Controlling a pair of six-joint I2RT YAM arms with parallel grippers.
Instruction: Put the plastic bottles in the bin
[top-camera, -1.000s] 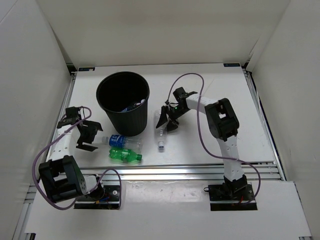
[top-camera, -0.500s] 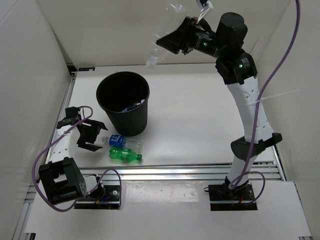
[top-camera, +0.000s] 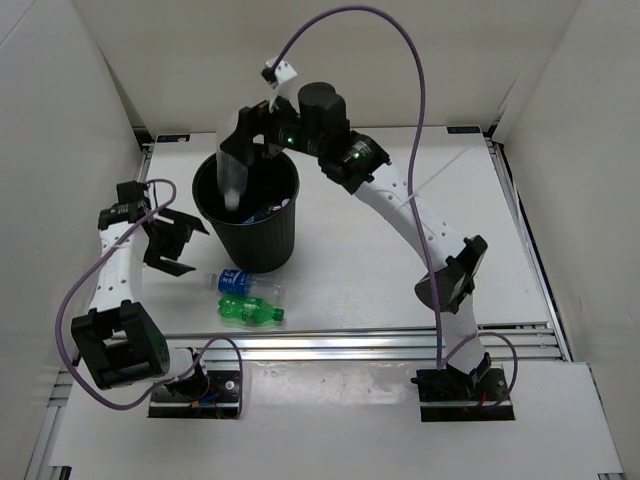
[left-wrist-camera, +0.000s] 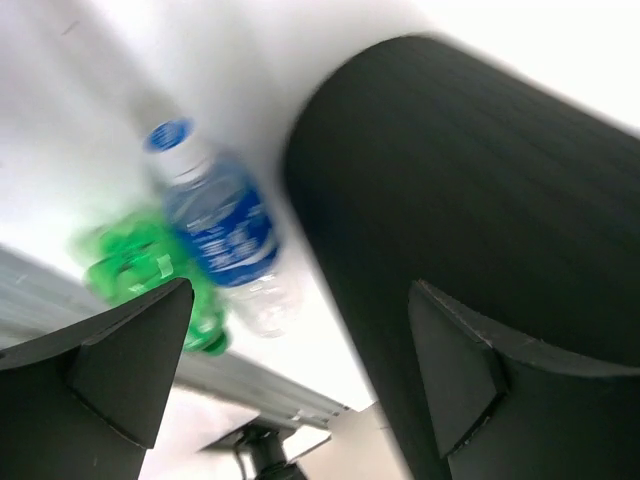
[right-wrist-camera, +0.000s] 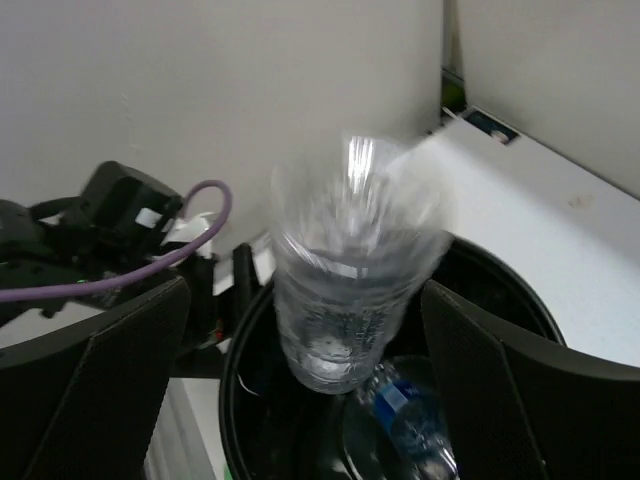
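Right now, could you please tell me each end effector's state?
Left end effector: open, empty.
Right end effector: open, clear bottle loose above the bin.

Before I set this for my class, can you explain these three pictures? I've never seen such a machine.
These are two robot arms bolted at the near edge of a table, each ending in a two-finger gripper. The wide picture looks down from above and behind them. The other two come from cameras on the wrists.

On the table stands a round black bin. Beside it lie a blue-labelled clear bottle and a green bottle.

The right gripper is over the bin with its jaws wide. A clear bottle shows between its fingers, blurred and untouched, apparently dropping in. A blue-labelled bottle already lies inside. The left gripper is open and empty, near the bin.
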